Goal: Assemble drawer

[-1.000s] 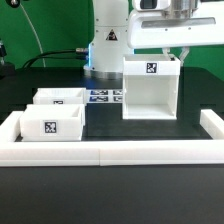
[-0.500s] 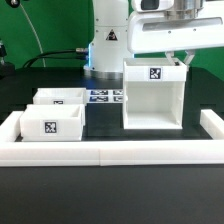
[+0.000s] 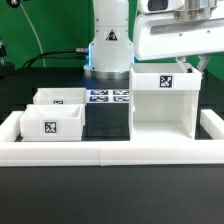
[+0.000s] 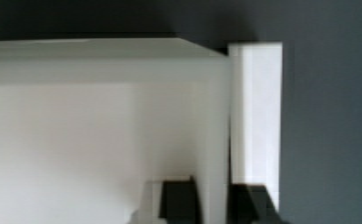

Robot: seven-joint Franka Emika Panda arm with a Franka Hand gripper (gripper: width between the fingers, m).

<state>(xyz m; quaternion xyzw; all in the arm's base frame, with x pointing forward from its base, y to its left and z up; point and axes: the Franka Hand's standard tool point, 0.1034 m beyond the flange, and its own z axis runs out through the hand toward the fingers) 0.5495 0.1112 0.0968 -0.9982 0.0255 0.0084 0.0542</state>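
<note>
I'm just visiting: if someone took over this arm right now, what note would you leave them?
Gripper: shut on the shell's side wall, from above.
Shell: upright at the exterior view's right, open front, empty.
Trays: front tray and back tray sit loose at the exterior view's left.
Done: nothing fitted yet.
Left: slide both trays into the shell.

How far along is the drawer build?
Done: no parts joined yet. In hand: the gripper holds the shell by one wall. Left: the back tray and front tray stand empty outside the shell, on the exterior view's left, waiting to go in.
</note>
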